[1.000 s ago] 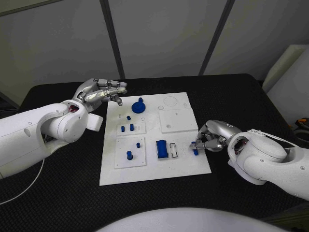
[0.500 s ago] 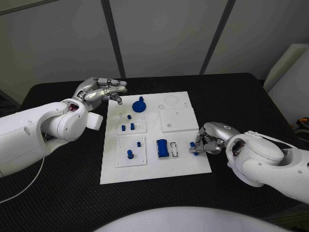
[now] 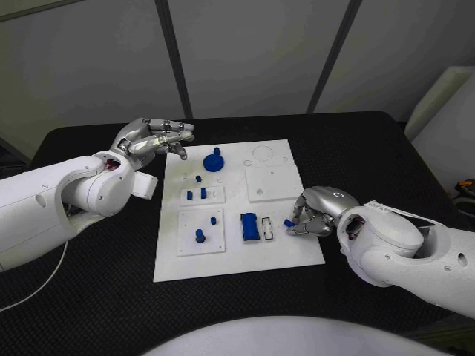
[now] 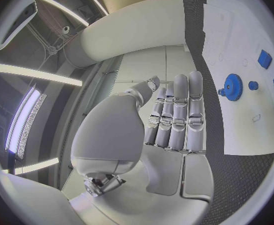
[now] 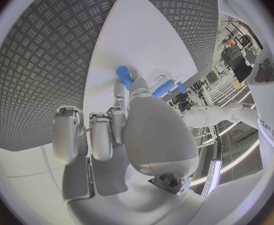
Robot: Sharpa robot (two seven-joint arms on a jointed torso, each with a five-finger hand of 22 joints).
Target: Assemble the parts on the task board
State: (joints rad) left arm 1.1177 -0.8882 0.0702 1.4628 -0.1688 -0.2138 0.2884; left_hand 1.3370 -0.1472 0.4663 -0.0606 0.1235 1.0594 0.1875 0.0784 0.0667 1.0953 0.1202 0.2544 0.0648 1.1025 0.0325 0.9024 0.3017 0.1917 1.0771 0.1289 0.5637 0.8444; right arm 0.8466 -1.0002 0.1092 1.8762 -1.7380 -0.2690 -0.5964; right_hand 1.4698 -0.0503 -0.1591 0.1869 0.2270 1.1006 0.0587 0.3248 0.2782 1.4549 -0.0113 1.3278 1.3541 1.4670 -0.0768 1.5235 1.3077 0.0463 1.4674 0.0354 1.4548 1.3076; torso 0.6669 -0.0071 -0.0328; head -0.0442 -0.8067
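Observation:
The white task board (image 3: 269,256) lies mid-table. My right hand (image 3: 319,211) rests over the board's right edge and pinches a small blue part (image 3: 290,222), seen as a blue peg (image 5: 122,76) at the fingertips of the right hand (image 5: 127,120). Just left of it are a white slotted holder (image 3: 268,227) and a blue block (image 3: 249,227). A blue gear (image 3: 214,159) stands near the far edge. My left hand (image 3: 152,137) hovers at the board's far left corner and holds nothing; in its wrist view the left hand (image 4: 174,120) has straight fingers, with the gear (image 4: 231,87) beyond them.
Small blue pegs (image 3: 195,196) stand in a raised white plate on the board's left side, and two more (image 3: 199,236) in the plate nearer me. A plain raised square (image 3: 273,184) sits right of centre. Black table (image 3: 377,148) surrounds the board.
My right hand has moved left over the board's right edge, carrying the small blue part closer to the white holder. The left hand has barely shifted.

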